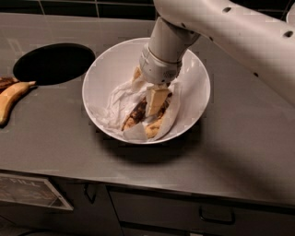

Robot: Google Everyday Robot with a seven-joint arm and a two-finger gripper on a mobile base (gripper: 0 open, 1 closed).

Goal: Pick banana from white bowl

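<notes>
Grey steel counter (239, 156) carries the white bowl (110, 69) near its front edge. Inside the bowl the banana (137, 112) lies slanted on crumpled white paper (117, 99), probably cradled by the sloping wall. Reaching straight down into the bowl, the gripper (156, 99) touches the banana's top; whether it pinches the fruit, I cannot tell. Left of the bowl lies a second banana (11, 97), with a dark round opening (53, 62) behind it.

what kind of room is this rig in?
Likely a kitchenette or break room: grey counter with a round hole, handled drawers below, dark wall tiles. The gripper is down in the white bowl at the banana.
</notes>
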